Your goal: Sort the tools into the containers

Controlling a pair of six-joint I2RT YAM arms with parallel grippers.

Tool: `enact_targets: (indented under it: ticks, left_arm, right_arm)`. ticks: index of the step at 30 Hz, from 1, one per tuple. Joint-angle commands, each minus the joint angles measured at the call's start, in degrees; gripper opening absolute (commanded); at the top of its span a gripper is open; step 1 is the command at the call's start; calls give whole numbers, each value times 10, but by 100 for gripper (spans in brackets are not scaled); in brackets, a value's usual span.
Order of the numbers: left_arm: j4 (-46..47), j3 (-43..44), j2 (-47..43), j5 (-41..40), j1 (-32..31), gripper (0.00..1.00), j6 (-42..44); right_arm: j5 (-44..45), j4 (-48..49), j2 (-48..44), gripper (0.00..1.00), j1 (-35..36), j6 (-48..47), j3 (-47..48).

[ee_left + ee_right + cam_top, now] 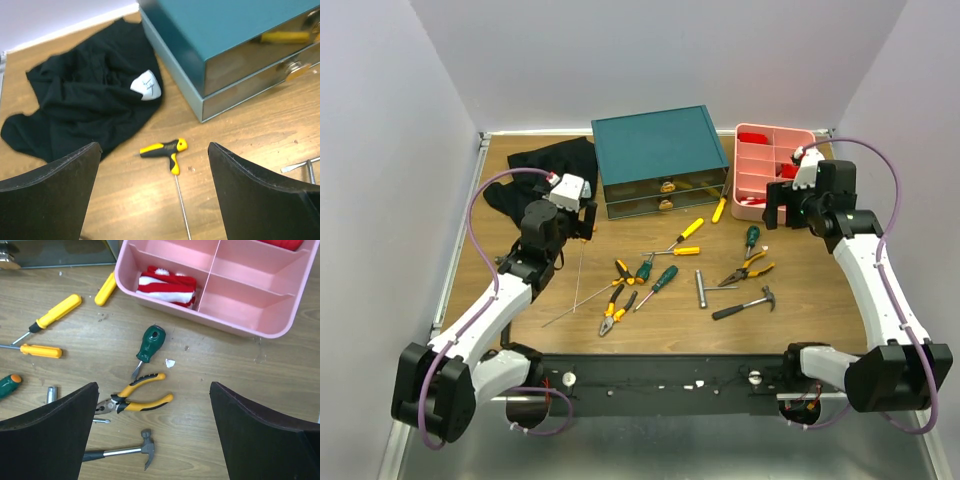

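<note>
Black pads frame both wrist views, spread as wide as they go with nothing between them. Neither the left gripper (154, 150) nor the right gripper (154, 390) holds or touches anything.

Under the left one lies a T-handled driver (165, 148), yellow and black, with its thin shaft running toward the camera. From overhead only that shaft shows, the handle being hidden behind the wrist. Just beyond it is the black cloth (85, 100) with a white label (146, 85), and to the right the teal cabinet (225, 30).

Below the right one are yellow-and-black-handled pliers (140, 397), a green screwdriver (149, 340) just above them and a hammer (130, 449) nearer the camera — all loose on the table (225, 370). Two yellow screwdrivers (57, 310) lie off to the left. The pink tray (250, 295) sits beyond, with a red-and-white striped bundle (167, 285) in the corner compartment nearest the tools. Only the overhead view takes in more pliers (616, 312) at mid-table.
</note>
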Motion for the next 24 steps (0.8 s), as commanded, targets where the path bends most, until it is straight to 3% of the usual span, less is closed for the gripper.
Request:
enact_targets:
  ticks: [1, 4, 5, 7, 11, 13, 17, 22, 24]
  left_arm:
    - [-62, 21, 10, -53, 5, 99, -75]
    - [-55, 41, 22, -69, 32, 99, -118]
    - [-67, 52, 27, -67, 46, 99, -122]
    - [-94, 97, 46, -30, 60, 99, -112]
    - [-216, 178, 75, -26, 73, 99, -134]
    - [-234, 189, 65, -11, 84, 99, -139]
    - [-236, 170, 26, 52, 107, 99, -133]
    - [-235, 119, -23, 135, 145, 99, -168]
    - [-238, 105, -37, 167, 169, 99, -186]
  right_arm:
    - [-25, 19, -22, 100, 0, -3, -18]
    - [-161, -6, -27, 100, 1, -64, -3]
    - [-251, -1, -29, 97, 1, -86, -6]
    - [-296, 50, -31, 91, 11, -71, -18]
    - [-254, 74, 20, 89, 99, -28, -5]
    - [-236, 117, 28, 89, 128, -18, -9]
    - [-153, 145, 72, 89, 202, -2, 8]
    - [-115, 172, 158, 85, 240, 22, 59]
    - [-56, 184, 178, 87, 263, 38, 77]
